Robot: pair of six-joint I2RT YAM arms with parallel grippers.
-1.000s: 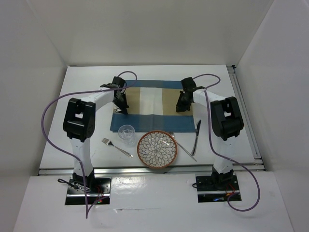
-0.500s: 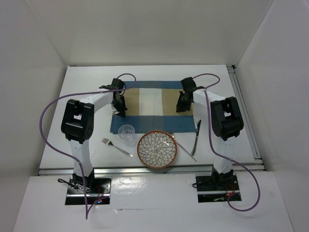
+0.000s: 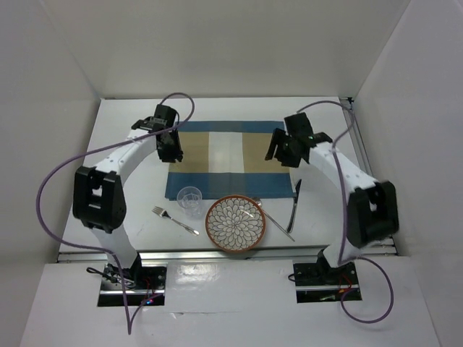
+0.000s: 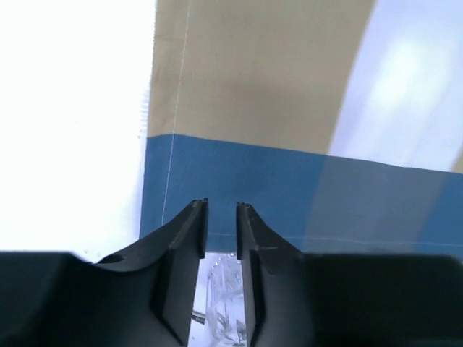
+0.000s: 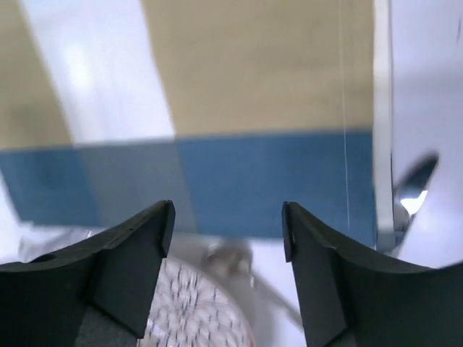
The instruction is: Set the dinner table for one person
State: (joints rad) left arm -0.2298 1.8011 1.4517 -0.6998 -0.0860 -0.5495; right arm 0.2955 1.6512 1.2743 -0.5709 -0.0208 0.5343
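The dinner table is a white tabletop with a blue-and-tan striped placemat lying flat on it. My left gripper hovers over the mat's left edge, its jaws a little apart and empty. My right gripper hangs over the mat's right side, jaws wide and empty. In the left wrist view the left gripper is above the mat's blue band, with the clear glass showing beyond. In the right wrist view the right gripper is above the placemat.
In front of the mat stand a clear glass and a patterned plate with an orange rim. A fork lies at the left; a spoon and knife lie at the right. White walls enclose the table.
Both grippers were shut at the placemat's side edges; they have opened, let go and risen. The left arm swung back and left, the right arm swung to the right.
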